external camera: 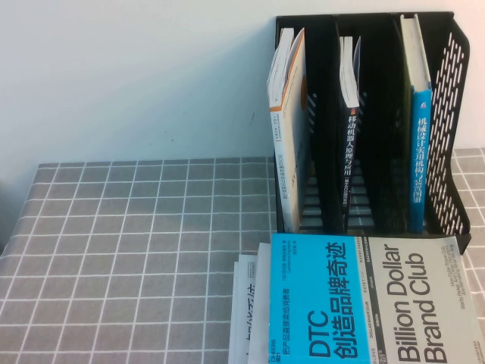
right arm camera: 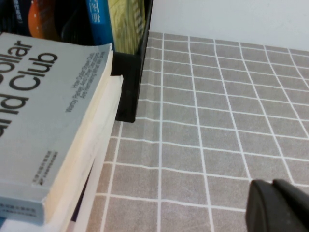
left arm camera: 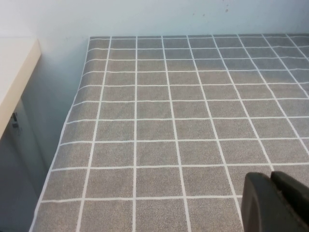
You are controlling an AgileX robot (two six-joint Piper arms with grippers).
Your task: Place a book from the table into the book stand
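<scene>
The book (external camera: 364, 303), half bright blue with "DTC", half grey-white with "Billion Dollar Brand Club", lies flat on top of a small pile at the table's near right, just in front of the black book stand (external camera: 455, 182). Its grey half and page edge also show in the right wrist view (right arm camera: 43, 121). My right gripper (right arm camera: 275, 203) is shut and empty over the grid cloth to the right of the pile. My left gripper (left arm camera: 275, 200) is shut and empty over bare cloth near the table's left edge. Neither gripper shows in the high view.
The stand holds a white book (external camera: 288, 114) in its left slot, a thin dark-spined book (external camera: 350, 129) in the middle and a tall blue-spined book (external camera: 419, 144) in the right. A white book (external camera: 246, 311) lies under the pile. The grey grid table (external camera: 136, 250) stretches left. A pale shelf (left arm camera: 12, 72) stands beyond the table's left edge.
</scene>
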